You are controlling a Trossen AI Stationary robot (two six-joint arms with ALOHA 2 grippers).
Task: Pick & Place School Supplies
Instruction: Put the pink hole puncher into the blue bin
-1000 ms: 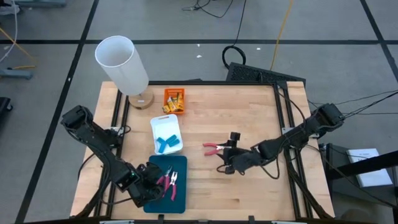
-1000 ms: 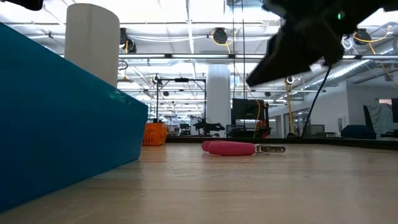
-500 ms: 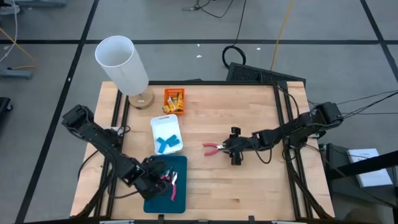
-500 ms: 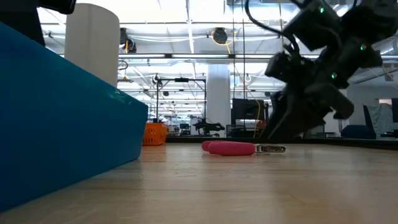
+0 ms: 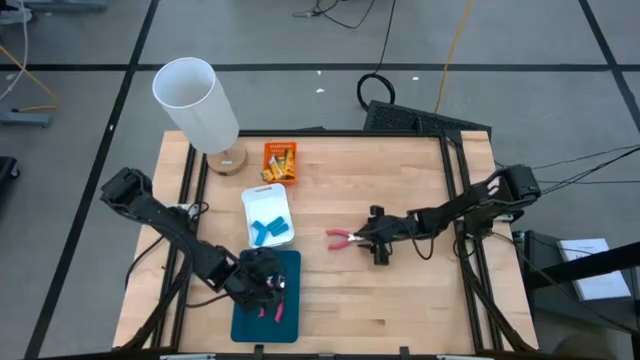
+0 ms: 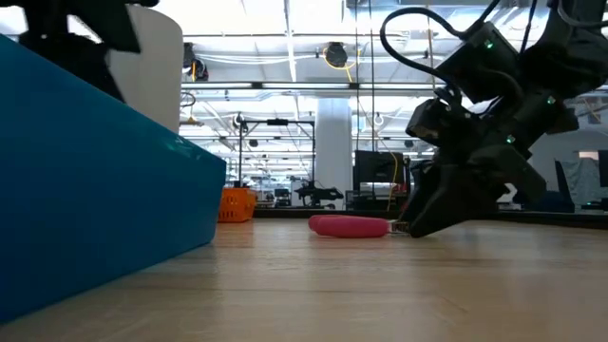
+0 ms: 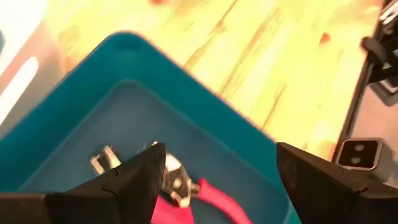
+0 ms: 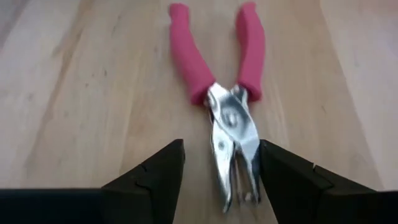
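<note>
The right end effector [image 5: 372,236] is low over the middle of the counter [image 5: 400,300], its fingers [image 8: 152,180] parted to either side of the metal jaw end of a red-handled tool [image 5: 343,237]. That tool lies flat on the wood with its handles pointing away from the right end effector toward the white tray [image 5: 268,197]. In the right wrist view the metal tip sits between the two fingers, nearer one of them; I cannot tell whether either pad touches it. In the low view the right end effector [image 6: 446,204] reaches down to the counter just beside the tool's metal end.

The left end effector [image 5: 262,283] hangs over the teal tray [image 5: 290,258] near the counter's front edge. Its fingers [image 7: 124,186] stand wide apart and hold nothing. Red-handled tools [image 5: 272,312] lie inside the teal tray below it; the left wrist view shows one with its metal jaws near one finger.

Light-blue pieces [image 5: 268,231] rest in the white tray, which sits between the teal tray and the orange tray [image 5: 281,148]. Yellow-orange packets [image 5: 279,166] lie in the orange tray toward the back edge. A tall white cylinder [image 5: 195,102] stands at the back left corner.
</note>
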